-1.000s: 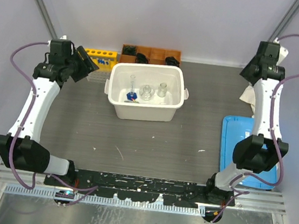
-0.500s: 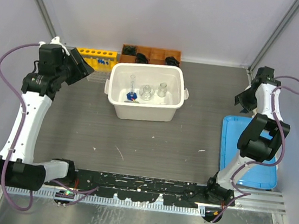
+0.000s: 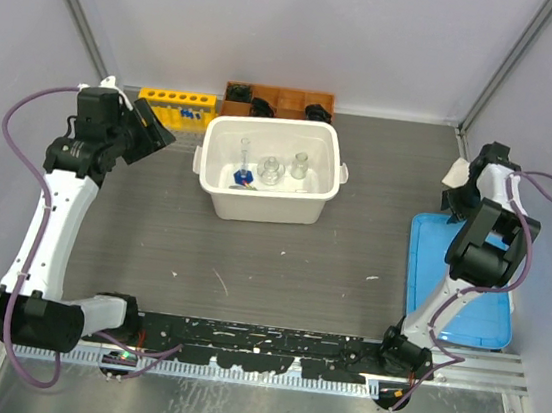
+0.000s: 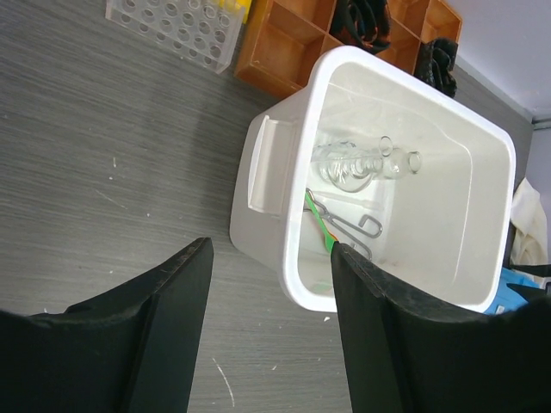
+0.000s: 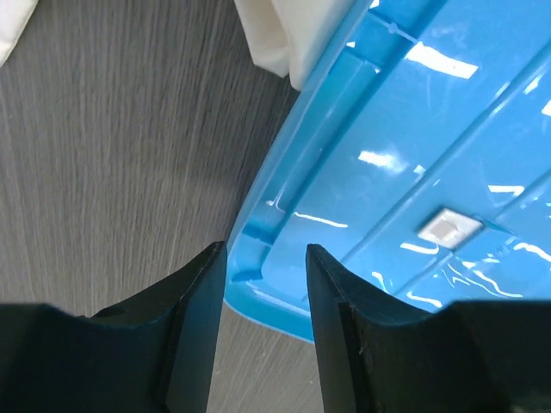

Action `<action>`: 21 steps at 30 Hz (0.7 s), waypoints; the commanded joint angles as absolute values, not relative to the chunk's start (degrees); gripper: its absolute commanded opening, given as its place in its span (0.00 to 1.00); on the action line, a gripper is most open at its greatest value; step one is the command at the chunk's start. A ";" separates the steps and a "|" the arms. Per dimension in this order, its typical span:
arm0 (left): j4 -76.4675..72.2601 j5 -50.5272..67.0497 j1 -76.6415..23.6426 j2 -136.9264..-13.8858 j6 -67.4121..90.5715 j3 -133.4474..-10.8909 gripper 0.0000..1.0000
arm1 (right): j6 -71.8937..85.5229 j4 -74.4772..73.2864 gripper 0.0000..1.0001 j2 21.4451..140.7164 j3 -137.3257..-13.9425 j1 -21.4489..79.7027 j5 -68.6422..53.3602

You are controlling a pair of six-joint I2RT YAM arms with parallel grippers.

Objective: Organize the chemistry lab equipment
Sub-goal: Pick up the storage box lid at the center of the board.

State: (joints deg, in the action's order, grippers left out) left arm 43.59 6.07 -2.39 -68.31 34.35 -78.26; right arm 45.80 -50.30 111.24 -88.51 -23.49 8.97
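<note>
- Since a second ago my right arm has folded down from the far right corner. The right tool (image 5: 265, 250) now hangs low over the far corner of the blue tray (image 5: 413, 129), just beside the white cloth (image 5: 267, 34).
- Its fingers stand apart with only tray rim and bench (image 3: 279, 267) between them, so it is released and carries nothing.
- My left arm has drawn back and swung a little to the left. The left tool (image 4: 271, 249) hovers left of the white tub (image 3: 266, 207), in front of the yellow rack (image 3: 175, 106), and it too is spread and empty.
- Nothing in the tub has shifted. The glass flasks (image 4: 349, 163), the metal tongs (image 4: 360, 231) and the thin orange stick (image 4: 320, 225) lie inside, with the blue-footed measuring cylinder (image 3: 243, 174) alongside them.
- The rack has stayed at the far edge, next to the brown organiser (image 3: 279, 98). Blue specks in it look like capped tubes, but they are too small to be sure.
- My reading is that my right tool is about to grip the blue tray's rim, since both arms are empty and the glassware is already gathered. I cannot tell what the tray is meant for.
</note>
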 commanded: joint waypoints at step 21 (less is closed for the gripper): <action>42.18 8.04 -2.20 -68.45 34.24 -78.73 0.59 | 46.34 -41.70 0.03 119.32 -91.80 -25.00 17.52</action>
